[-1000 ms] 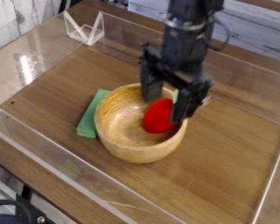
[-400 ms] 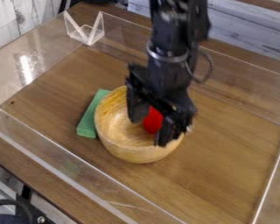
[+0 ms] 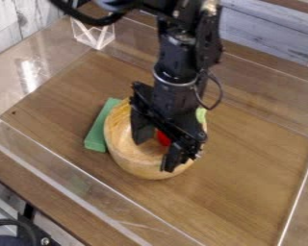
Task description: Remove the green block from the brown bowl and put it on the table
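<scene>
Camera view: my bowl (image 3: 134, 165) sits on the table (image 3: 246, 173), green block (image 3: 101, 134) touching or just beside its left-hand wall in the picture, not clearly inside. My gripper (image 3: 165, 144) is spread over the bowl, red thing (image 3: 162, 138) behind it. Looks like I'm at the approach; next I'd line up on green before squeezing.

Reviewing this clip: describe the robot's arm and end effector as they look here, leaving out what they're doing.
The arm is black or very dark, with bulky rounded joint housings and a thin dark cable looping out at one side. The end effector is dark too, with jagged, segmented-looking parts. No markings can be made out.
</scene>
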{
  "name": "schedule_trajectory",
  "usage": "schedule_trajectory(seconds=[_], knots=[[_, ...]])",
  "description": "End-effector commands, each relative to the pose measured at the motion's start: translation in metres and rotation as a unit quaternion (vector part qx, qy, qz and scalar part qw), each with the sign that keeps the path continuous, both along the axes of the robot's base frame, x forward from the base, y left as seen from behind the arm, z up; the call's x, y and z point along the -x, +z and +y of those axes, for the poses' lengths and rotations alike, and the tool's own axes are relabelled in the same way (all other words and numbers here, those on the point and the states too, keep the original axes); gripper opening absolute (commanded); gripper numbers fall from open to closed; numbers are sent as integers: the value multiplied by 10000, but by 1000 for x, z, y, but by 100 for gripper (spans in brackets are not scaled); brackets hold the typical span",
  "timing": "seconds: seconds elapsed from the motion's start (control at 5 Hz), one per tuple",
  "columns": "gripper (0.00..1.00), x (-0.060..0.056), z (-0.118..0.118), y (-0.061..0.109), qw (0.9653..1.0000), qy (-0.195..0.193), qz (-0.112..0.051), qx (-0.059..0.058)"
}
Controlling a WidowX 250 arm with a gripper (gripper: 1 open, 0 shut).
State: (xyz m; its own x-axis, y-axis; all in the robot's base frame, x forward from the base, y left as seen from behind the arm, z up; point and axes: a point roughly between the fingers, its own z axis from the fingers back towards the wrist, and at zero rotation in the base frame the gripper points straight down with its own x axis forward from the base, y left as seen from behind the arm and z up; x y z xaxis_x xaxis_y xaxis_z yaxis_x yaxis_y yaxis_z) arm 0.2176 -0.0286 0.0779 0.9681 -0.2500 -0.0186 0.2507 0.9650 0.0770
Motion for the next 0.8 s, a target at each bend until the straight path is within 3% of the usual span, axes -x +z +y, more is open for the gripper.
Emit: schedule_trajectory(seconds=[0.0,0.4,0.6], knots=[[100,-11,-10,13,9992,-140,-362,-72],[100,-25,-23,16,9979,-324,-562,86],[0,-31,-14,18,9971,-421,-611,146]])
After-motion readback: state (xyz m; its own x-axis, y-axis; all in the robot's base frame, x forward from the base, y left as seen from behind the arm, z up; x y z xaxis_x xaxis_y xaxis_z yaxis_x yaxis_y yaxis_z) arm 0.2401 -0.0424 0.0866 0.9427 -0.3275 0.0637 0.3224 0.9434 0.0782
